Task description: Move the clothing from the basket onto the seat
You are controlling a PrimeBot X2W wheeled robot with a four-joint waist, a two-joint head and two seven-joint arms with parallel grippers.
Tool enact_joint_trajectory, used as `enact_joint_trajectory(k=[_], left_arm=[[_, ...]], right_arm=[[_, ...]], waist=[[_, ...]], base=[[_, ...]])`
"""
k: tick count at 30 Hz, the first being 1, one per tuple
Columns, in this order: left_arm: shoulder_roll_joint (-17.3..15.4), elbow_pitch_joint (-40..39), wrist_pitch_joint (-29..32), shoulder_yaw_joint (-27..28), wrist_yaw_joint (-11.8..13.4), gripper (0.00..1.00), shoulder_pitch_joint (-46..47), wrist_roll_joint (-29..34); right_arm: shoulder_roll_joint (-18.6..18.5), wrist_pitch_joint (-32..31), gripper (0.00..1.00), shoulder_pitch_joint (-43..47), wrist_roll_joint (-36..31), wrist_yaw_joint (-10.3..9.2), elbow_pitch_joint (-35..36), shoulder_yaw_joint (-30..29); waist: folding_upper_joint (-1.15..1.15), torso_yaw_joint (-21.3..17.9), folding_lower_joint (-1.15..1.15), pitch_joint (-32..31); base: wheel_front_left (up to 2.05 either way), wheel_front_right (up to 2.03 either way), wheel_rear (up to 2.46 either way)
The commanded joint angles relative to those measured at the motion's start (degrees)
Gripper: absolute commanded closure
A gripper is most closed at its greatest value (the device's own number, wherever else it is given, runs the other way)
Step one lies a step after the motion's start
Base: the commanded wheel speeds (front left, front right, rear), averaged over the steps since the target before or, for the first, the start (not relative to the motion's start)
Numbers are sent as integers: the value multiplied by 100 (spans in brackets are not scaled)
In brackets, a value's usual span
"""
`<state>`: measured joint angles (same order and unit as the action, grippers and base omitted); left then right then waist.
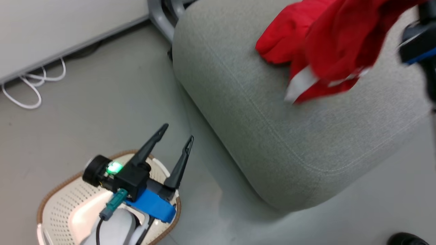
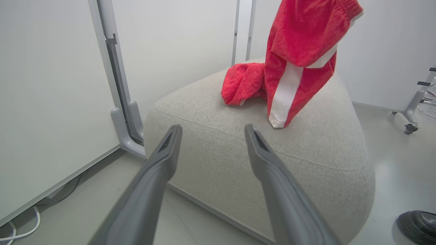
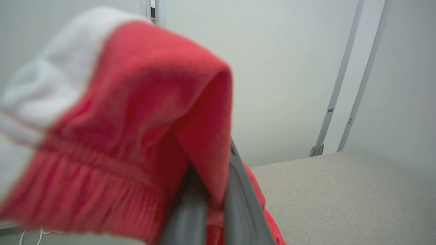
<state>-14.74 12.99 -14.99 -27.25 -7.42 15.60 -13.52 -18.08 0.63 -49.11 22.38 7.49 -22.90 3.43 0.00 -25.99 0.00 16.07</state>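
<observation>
It looked like a test lab. White partition panels [image 2: 51,102] on metal feet [image 2: 124,134] stood left of the left pincer [image 2: 213,131], with loose cables [image 1: 41,98] on bare floor [image 2: 102,190].

Bright, even, soft light throws only a faint shadow on the floor [image 1: 102,102] beside the seat [image 1: 255,136], while the clothing [image 3: 136,119] above the seat is motion-blurred and out of focus.

Head view: set high, facing steeply down. The large light grey fabric-upholstered seat [image 1: 272,136] runs from centre to 3 o'clock, and the cream-white perforated plastic basket [image 1: 61,207] lies at 7 o'clock. Left wrist view: set low, facing level across that seat at middling range. Right wrist view: hard against the blurred bright red fabric clothing [image 3: 129,129], with the seat at 4 o'clock. All three views share seat and clothing.
</observation>
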Motion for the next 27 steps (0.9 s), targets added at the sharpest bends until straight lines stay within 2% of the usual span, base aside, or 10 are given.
enact_joint_trajectory(k=[1, 7, 11, 14, 17, 23, 27], left_arm=[[-125, -106, -30, -12, -9, 0, 217, 40], [-436, -387, -29, -199, -9, 0, 568, 126], [-656, -635, -29, -297, -9, 0, 781, 173], [-798, -842, -29, -327, -9, 0, 928, 206], [-911, -1033, -28, -261, 0, 0, 997, 231], [-1083, -1371, -28, -206, 29, 0, 952, 176], [-1143, -1497, -28, -297, 15, 0, 994, 93]], right_arm=[[-100, -115, 100, -241, 68, 1, 189, -254], [-356, -207, 100, -830, 159, 1, 285, -1062], [-487, -61, 100, -1194, 275, 1, 46, -1726], [-597, 60, 100, -1364, 148, 1, -179, -2010], [-642, 161, 100, -1385, -20, 1, -467, -2075], [-522, 488, 100, -1208, -436, 1, -1142, -1836], [-253, 798, 100, -1064, -334, 1, -1707, -1856]], waist=[[0, 114, 0, 506], [0, 251, 0, 1172], [0, 366, 0, 1601], [0, 461, 0, 1887], [0, 525, 0, 2121], [0, 547, 0, 2438], [0, 582, 0, 2516]], base=[[0, 0, 0], [0, 0, 0], [0, 0, 0], [0, 0, 0], [0, 0, 0], [0, 0, 0], [0, 0, 0]])
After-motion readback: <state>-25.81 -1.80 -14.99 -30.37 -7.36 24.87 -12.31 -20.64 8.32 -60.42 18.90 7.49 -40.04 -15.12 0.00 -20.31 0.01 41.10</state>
